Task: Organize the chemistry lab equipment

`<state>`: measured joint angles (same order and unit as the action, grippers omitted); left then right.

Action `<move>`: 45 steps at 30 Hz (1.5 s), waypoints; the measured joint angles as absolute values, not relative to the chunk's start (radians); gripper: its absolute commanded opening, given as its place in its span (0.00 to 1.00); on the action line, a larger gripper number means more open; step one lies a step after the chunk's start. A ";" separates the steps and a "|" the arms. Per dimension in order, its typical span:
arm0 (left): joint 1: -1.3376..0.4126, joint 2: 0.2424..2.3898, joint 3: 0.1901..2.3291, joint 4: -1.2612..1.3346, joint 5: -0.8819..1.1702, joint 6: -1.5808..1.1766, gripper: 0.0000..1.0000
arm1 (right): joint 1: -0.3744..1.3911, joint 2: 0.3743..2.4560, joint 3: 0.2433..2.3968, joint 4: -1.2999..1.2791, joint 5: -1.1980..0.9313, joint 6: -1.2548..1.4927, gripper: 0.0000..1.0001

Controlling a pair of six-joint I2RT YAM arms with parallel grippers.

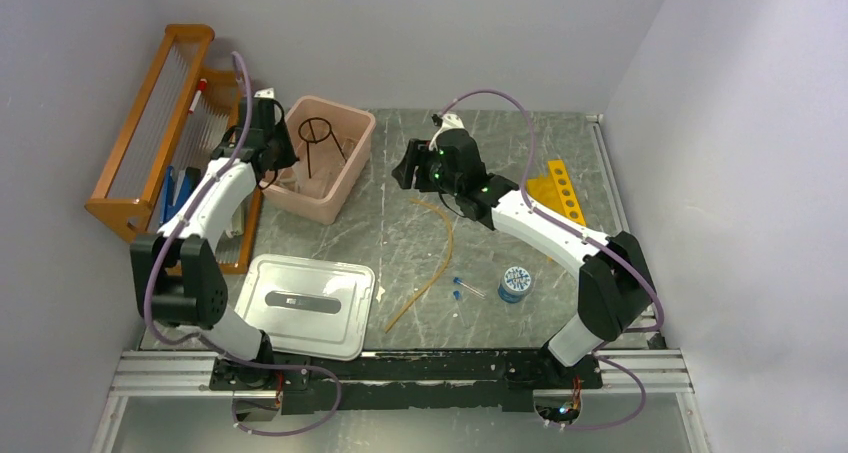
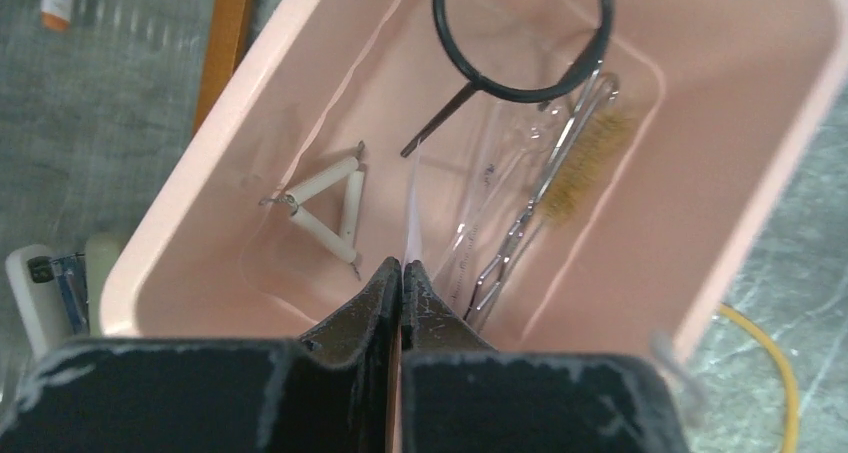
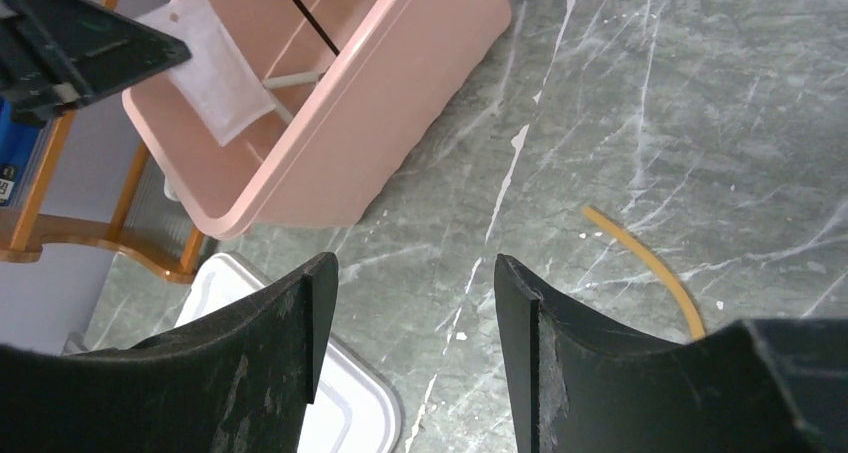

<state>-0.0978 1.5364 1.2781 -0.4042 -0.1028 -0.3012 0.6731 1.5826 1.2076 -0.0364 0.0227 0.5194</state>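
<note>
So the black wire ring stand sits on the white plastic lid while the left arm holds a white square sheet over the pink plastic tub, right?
Not quite. The black wire ring stand is inside the pink plastic tub, not on the white plastic lid; the left wrist view shows it. The left gripper does hold the white square sheet over that tub.

One pink tub [image 1: 352, 173] was there. In it were one black wire ring stand [image 2: 520, 33], one wire triangle [image 2: 328, 208], one brush [image 2: 590, 158] and one pair of metal tongs [image 2: 525, 223]. There was one square of gauze [image 3: 215, 68], one white lid [image 1: 310, 303], one tan tube [image 1: 435, 263], two blue-capped vials [image 1: 456, 281], one round blue piece [image 1: 515, 283], one yellow rack [image 1: 558, 188] and one orange rack [image 1: 150, 113].
</note>
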 measured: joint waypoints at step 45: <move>-0.444 1.418 1.317 -0.378 0.572 -0.156 0.68 | 0.609 1.488 1.120 -0.694 0.366 0.511 0.59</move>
<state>-0.4442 1.4178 1.3167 -0.3782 0.5716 -0.1558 0.6086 1.4879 1.1198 -0.6937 0.3660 0.5110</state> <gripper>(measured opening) 0.689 0.588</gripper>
